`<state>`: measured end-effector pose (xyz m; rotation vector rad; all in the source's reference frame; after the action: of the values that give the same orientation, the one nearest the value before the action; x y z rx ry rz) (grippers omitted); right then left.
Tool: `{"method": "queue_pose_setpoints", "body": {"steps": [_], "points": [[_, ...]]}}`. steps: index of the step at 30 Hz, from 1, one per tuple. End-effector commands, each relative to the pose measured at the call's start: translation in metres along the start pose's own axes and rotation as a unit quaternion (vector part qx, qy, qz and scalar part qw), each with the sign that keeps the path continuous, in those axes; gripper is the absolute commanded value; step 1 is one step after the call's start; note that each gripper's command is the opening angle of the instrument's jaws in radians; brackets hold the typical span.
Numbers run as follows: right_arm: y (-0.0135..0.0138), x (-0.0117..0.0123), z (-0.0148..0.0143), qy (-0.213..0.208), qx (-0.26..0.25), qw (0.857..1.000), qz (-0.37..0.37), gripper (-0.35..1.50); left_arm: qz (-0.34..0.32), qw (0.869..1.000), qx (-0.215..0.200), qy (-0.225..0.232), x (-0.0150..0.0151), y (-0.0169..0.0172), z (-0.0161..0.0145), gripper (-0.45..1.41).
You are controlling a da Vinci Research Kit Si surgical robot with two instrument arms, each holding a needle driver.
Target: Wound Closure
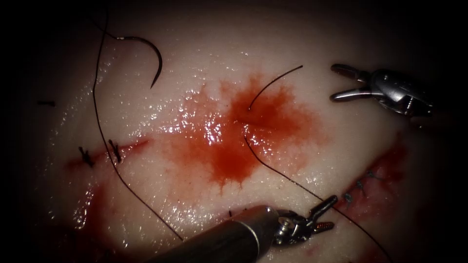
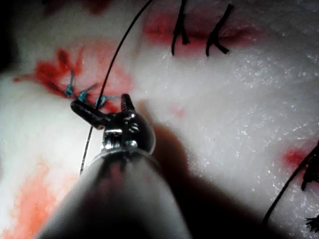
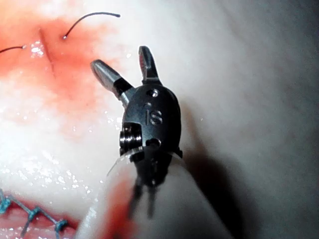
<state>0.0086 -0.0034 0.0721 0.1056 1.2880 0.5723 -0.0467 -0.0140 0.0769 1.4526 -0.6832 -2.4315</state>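
up at the far left the needle (image 1: 148, 53) lies free on the tissue (image 1: 341, 146), stiff, slick, best gripped mid-curve. thread (image 1: 105, 141) trails limp. left tool (image 1: 324, 214) and right tool (image 1: 348, 84) both gape, holding nothing.

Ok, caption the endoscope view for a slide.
Both tools, left and right, open and empty; needle lying free on the tissue, left of the cut.

Red fluid (image 1: 229, 146), black thread (image 1: 105, 141), pale tissue (image 1: 312, 160)
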Motion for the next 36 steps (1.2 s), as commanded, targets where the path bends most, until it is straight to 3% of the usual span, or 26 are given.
{"method": "queue_pose_setpoints", "body": {"steps": [1,22,24,27,28,30,36], "points": [[-0.0002,-0.0006,0.0009,0.001,0.001,1.0,0.0,1.35,0.0,1.0,0.002,0.001,-0.0001,0.0005,0.0011,0.72],[-0.0007,-0.001,0.0017,-0.002,-0.001,1.0,-0.007,1.4,0.044,0.999,0.001,0.011,0.0011,0.0027,0.006,0.71],[-0.0007,-0.001,0.0017,-0.002,-0.001,1.0,-0.007,1.4,0.051,0.999,0.002,0.014,0.0012,0.0027,0.006,0.62],[-0.0006,-0.001,0.0018,-0.003,-0.002,1.0,-0.004,1.38,0.059,0.998,0.002,0.014,0.0015,0.003,0.0059,0.32],[-0.0006,-0.0011,0.0018,-0.003,-0.002,1.0,-0.004,1.38,0.063,0.998,0.001,0.016,0.0016,0.0031,0.0058,0.14],[-0.0006,-0.0011,0.0019,-0.003,-0.002,1.0,-0.004,1.38,0.074,0.997,0.001,0.02,0.0019,0.0034,0.0057,-0.45],[-0.0006,-0.0013,0.0019,-0.003,0.0,1.0,-0.002,1.37,0.112,0.992,-0.008,0.051,0.003,0.003,0.0038,-0.45]]}}
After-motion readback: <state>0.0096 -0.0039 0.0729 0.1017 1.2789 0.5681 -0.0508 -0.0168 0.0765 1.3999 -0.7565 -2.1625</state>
